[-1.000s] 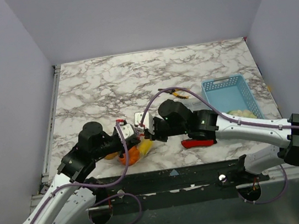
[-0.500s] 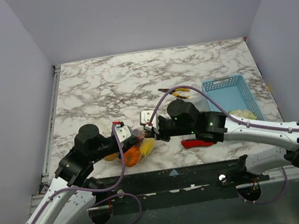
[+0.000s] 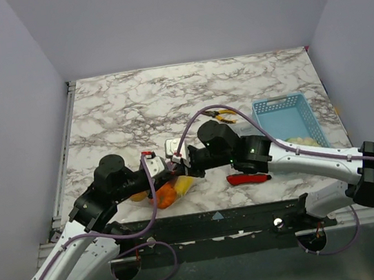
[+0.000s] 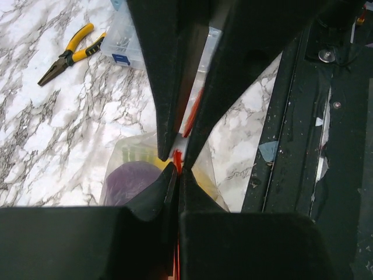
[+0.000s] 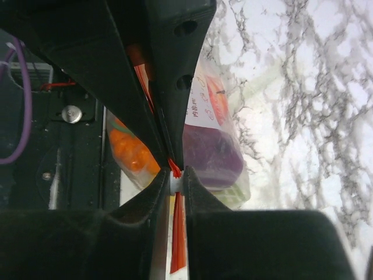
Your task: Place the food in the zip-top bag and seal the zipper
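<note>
The clear zip-top bag (image 3: pixel 170 191) hangs at the table's front edge between both grippers, holding the food: an orange pepper (image 5: pixel 129 153), a purple bulb (image 5: pixel 211 154), a yellow piece (image 4: pixel 135 153) and a green piece (image 5: pixel 233 195). My left gripper (image 3: pixel 165 171) is shut on the orange-red zipper (image 4: pixel 176 158). My right gripper (image 3: pixel 178 161) faces it tip to tip and is just opening around the zipper (image 5: pixel 178 233) at its white slider (image 5: pixel 175 185). In the left wrist view the right gripper's fingers (image 4: pixel 169 87) are around the strip just beyond my own.
A red-handled knife (image 3: pixel 248 177) lies under the right arm. Yellow-handled pliers (image 3: pixel 224 114), also in the left wrist view (image 4: pixel 70 52), and a clear compartment box (image 4: pixel 125 44) lie behind. A light blue mesh basket (image 3: pixel 287 120) stands at the right.
The right gripper swung right and back, ending a little left of where it began, against the left gripper. The left arm stayed almost still. The bag stays between them.
</note>
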Available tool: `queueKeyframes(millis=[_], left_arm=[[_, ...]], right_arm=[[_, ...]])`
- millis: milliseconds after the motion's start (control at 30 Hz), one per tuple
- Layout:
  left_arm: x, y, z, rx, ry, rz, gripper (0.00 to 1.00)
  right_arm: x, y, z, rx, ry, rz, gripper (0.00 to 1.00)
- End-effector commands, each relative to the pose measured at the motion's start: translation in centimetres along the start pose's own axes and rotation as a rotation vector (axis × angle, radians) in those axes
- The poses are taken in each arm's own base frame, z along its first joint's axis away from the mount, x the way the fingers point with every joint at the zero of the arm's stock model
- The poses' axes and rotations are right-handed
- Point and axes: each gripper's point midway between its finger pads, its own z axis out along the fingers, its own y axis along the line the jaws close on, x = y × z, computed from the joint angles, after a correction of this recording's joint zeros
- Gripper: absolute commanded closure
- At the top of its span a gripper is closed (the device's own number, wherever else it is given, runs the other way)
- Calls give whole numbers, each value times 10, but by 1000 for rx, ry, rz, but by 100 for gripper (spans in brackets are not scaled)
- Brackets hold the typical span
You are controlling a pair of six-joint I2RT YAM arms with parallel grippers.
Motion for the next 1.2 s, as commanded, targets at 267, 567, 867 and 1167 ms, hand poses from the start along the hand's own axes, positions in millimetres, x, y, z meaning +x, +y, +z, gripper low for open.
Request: queueKeyframes(millis=[267,567,867,1167], left_arm=[[-8,8,1,-42,-32,16,100],[-8,12,3,-56,-16,2,100],[-9,11,2,-52,-23,3,100],[-9,12,3,-53,-24,-5,100]], right_arm=[[11,4,-37,147,48,269,43],[22,4,-56,238,158,393,51],[15,-15,-51,336,112,358,61],[10,-17,-23,295,69,322,70]])
